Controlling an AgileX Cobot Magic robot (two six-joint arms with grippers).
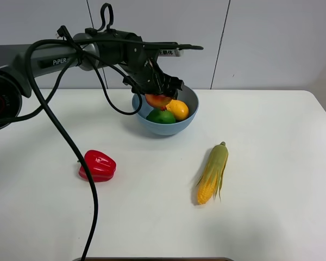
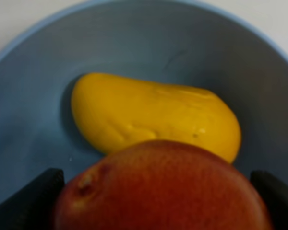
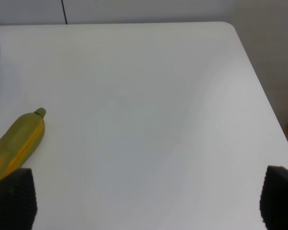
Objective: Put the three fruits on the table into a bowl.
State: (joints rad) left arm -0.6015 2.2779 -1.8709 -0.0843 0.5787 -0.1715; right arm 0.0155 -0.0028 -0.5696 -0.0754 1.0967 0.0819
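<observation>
My left gripper [image 1: 162, 92] is shut on the red-and-yellow pomegranate-like fruit [image 1: 158, 100] and holds it just over the light-blue bowl [image 1: 187, 124] at the back middle of the white table [image 1: 271, 179]. The green lime [image 1: 161, 116] and the orange-yellow mango-like fruit [image 1: 178, 109] lie inside the bowl. In the left wrist view the pomegranate [image 2: 163, 189] sits between my fingers [image 2: 31, 201], with the mango [image 2: 153, 112] below it in the bowl [image 2: 33, 72]. My right gripper [image 3: 144, 201] is open and empty over the bare right side of the table [image 3: 149, 81]; it is not seen in the exterior view.
A glossy red bell pepper [image 1: 98, 166] lies on the left of the table. A corn cob with green husk [image 1: 212, 173] lies right of the middle and shows in the right wrist view [image 3: 17, 141]. A black cable [image 1: 79, 157] hangs from the left arm across the table's left side.
</observation>
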